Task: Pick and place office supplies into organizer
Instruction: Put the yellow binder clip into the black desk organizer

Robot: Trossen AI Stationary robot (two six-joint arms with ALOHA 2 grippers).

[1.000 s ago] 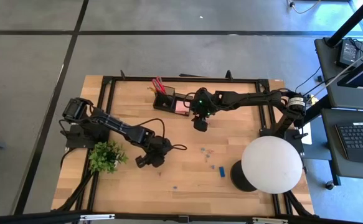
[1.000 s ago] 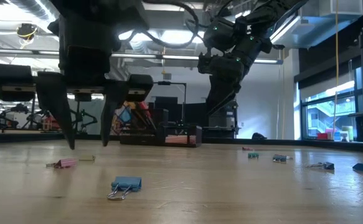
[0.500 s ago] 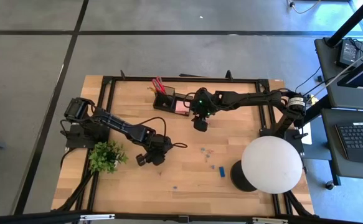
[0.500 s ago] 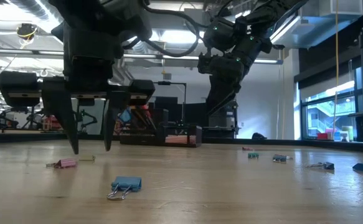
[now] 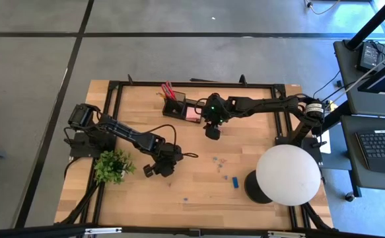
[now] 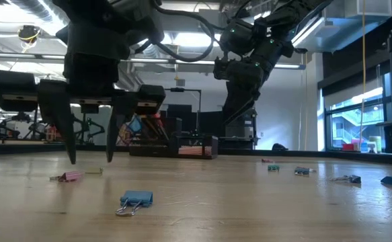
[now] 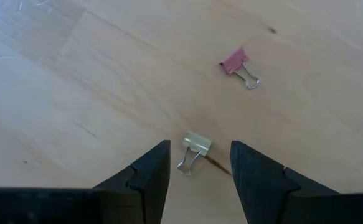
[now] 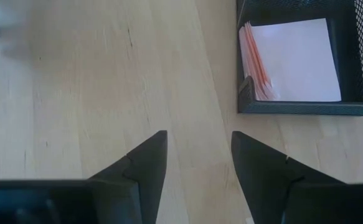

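The left gripper [image 7: 197, 163] hangs low over the table with its fingers spread apart and empty, straddling a pale binder clip [image 7: 193, 149], so I'd guess it's lined up to pinch that one. A pink clip [image 7: 237, 63] lies a bit beyond. The right gripper [image 8: 197, 158] waits beside the organizer [image 8: 293, 107], fingers apart and empty, right by the sticky-note pad [image 8: 293, 59] already sitting in the tray

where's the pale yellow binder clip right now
In the left wrist view, the pale yellow binder clip lies on the wooden table between the open left end effector's fingertips, with a pink binder clip lying just beyond it.
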